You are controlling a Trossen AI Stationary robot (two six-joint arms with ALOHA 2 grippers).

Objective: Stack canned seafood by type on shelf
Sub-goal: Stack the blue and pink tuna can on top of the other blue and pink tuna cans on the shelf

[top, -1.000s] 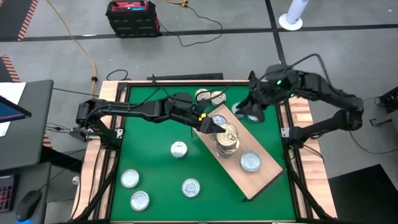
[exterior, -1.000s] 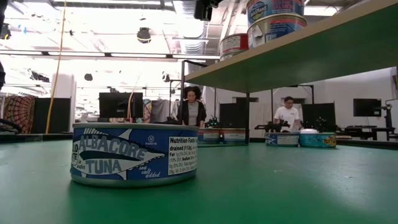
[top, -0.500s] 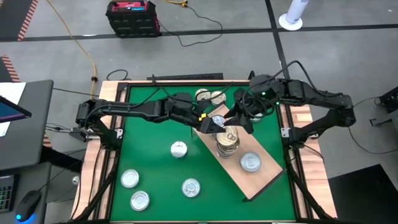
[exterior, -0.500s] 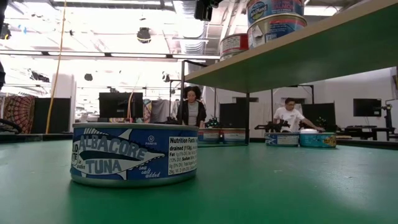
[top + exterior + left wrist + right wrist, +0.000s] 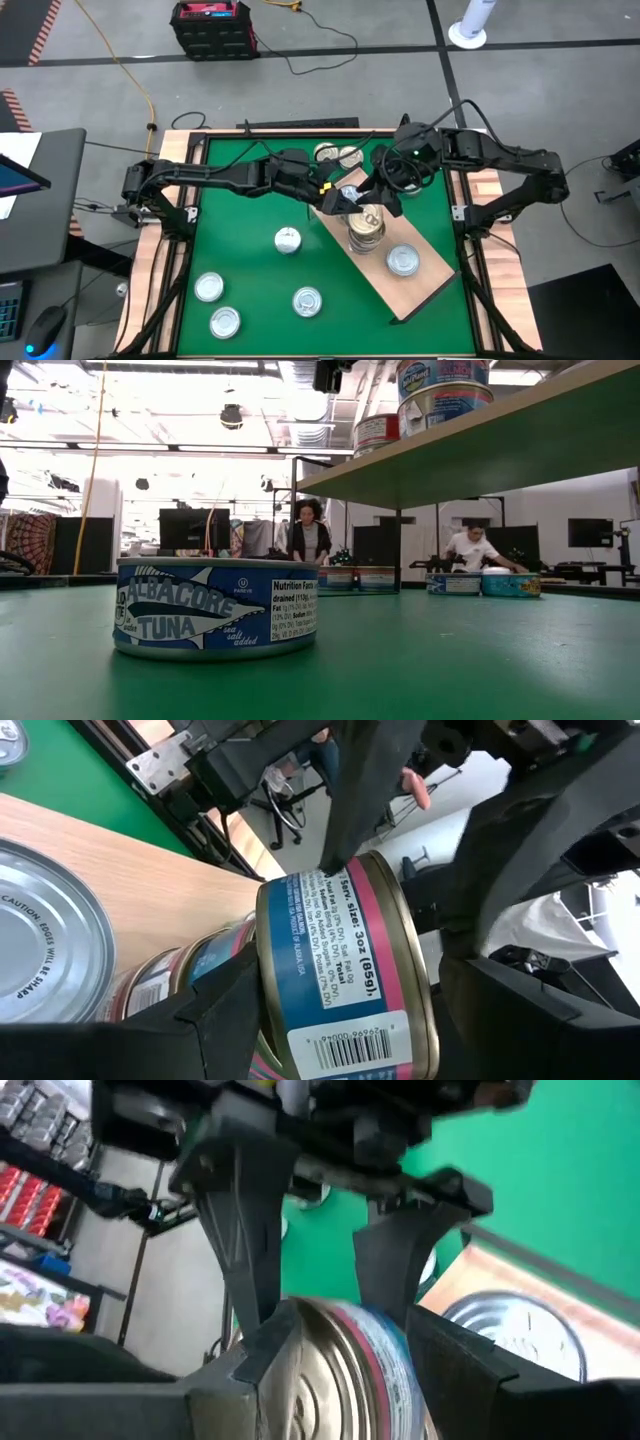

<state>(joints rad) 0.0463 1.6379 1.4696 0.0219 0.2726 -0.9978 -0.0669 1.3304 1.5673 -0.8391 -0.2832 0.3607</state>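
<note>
Canned seafood is lying in three places: loose on the green mat, stacked on the shelf, and one tin hanging in the air between both arms. That shelf is a flat pale-wood board sitting skewed across the mat, carrying a tall stack of round tins and a silver-lidded tin on each side of it. Several more flat tins, one of them nearest the board, are waiting on the mat.

I am watching the held tin, a short metal round with a glossy blue-and-pink paper label and a gold rim. The left gripper is clamped on it, and the right gripper is gripping the same tin from the other side, just above the stack.

My worry is the double grip: if one arm pulls while the other is holding, the smooth metal may slip or twist out. Falling, it could be knocking over that narrow stack.
</note>
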